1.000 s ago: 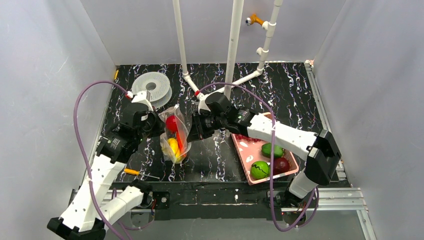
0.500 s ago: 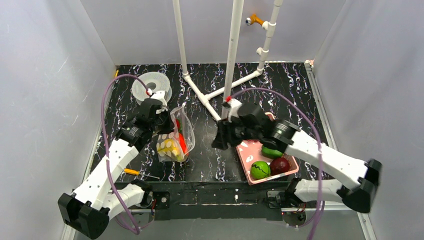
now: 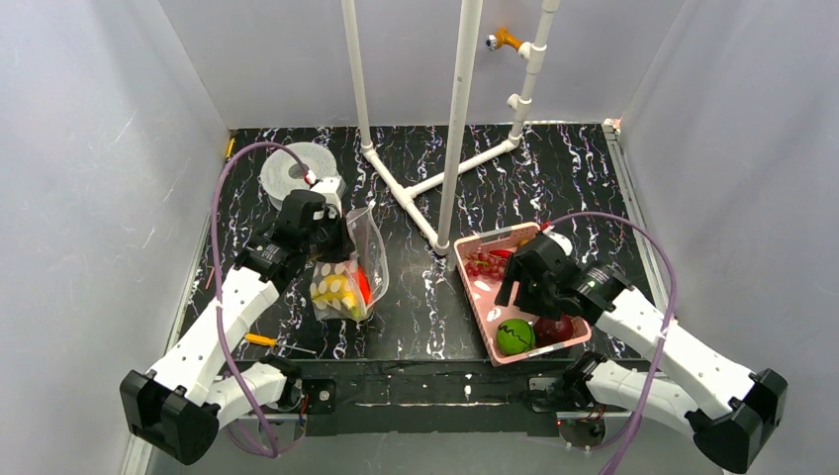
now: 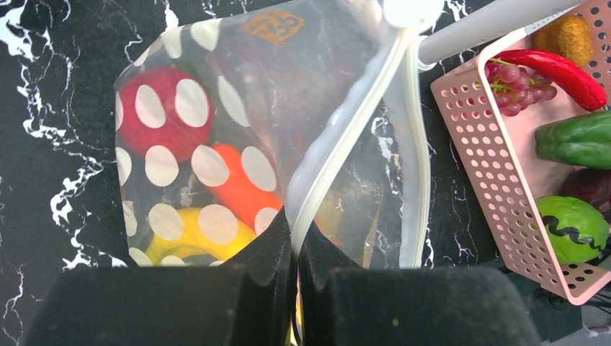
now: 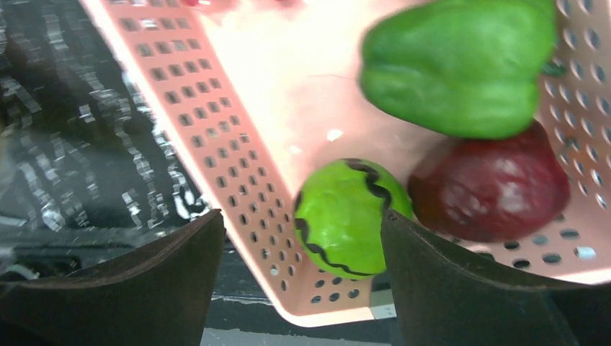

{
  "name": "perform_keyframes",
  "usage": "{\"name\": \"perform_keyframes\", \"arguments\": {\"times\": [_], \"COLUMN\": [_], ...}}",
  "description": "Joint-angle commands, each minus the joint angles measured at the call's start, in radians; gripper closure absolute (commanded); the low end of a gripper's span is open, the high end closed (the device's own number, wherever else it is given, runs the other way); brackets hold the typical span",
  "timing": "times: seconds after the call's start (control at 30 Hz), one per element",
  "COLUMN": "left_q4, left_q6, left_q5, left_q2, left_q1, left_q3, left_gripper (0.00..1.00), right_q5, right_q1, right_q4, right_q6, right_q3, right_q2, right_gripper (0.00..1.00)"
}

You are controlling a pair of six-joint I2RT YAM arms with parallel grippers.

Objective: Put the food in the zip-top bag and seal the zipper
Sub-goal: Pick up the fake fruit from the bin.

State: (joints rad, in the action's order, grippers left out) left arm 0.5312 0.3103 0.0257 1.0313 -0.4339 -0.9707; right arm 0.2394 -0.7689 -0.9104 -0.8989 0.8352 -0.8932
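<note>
The clear zip-top bag (image 3: 348,269) with white dots stands left of centre, its mouth open. My left gripper (image 3: 331,240) is shut on one lip of the mouth, pinching the pale zipper (image 4: 346,137) strip at the left gripper (image 4: 295,238). Inside the bag lie a red tomato (image 4: 155,115), an orange carrot (image 4: 238,184) and a yellow banana (image 4: 187,234). My right gripper (image 3: 516,289) hangs open over the pink basket (image 3: 473,297), holding nothing. Between the right gripper (image 5: 302,245) fingers shows a green striped ball (image 5: 346,216), with a dark red piece (image 5: 490,187) and a green pepper (image 5: 461,65) beside it.
The basket also holds a red chilli (image 4: 555,72) and purple grapes (image 4: 515,83). A grey-white spool (image 3: 297,173) lies behind the left arm. White pipe posts (image 3: 455,119) rise from the table's middle. A yellow-handled tool (image 3: 259,339) lies near the front edge.
My right gripper has left the bag, swung right to above the basket and opened. The left gripper has kept its hold on the bag's lip and lowered the bag slightly.
</note>
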Motion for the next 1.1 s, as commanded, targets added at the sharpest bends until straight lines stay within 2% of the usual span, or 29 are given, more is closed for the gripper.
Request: {"name": "perform_keyframes", "arguments": {"times": [0.0,0.13,0.33,0.67,0.87,1.07], "left_q4": [0.012,-0.038,-0.032,-0.031,-0.031,-0.034], "left_q6": [-0.031,-0.03,-0.046,-0.051,-0.048,-0.042], "left_q5": [0.046,0.014,-0.011,-0.052,-0.041,-0.026], "left_q2": [0.01,-0.026,-0.041,-0.056,-0.051,-0.063], "left_q1": [0.0,0.0,0.0,0.0,0.0,0.0], "left_q3": [-0.038,0.054,0.062,0.069,0.071,0.073], "left_gripper": [1.0,1.0,1.0,1.0,1.0,1.0], "right_q5": [0.1,0.07,-0.042,-0.076,-0.075,-0.057], "right_q1": [0.008,0.008,0.007,-0.001,-0.001,-0.001], "right_q4": [-0.184,-0.217,-0.133,-0.065,0.005,0.037], "right_q6": [-0.191,-0.238,-0.233,-0.252,-0.28,-0.3], "right_q3": [0.027,-0.001,-0.067,-0.141,-0.198,-0.227], "right_q2": [-0.09,-0.127,-0.136,-0.199,-0.215,-0.2], "right_gripper": [0.13,0.1,0.02,0.02,0.12,0.37]}}
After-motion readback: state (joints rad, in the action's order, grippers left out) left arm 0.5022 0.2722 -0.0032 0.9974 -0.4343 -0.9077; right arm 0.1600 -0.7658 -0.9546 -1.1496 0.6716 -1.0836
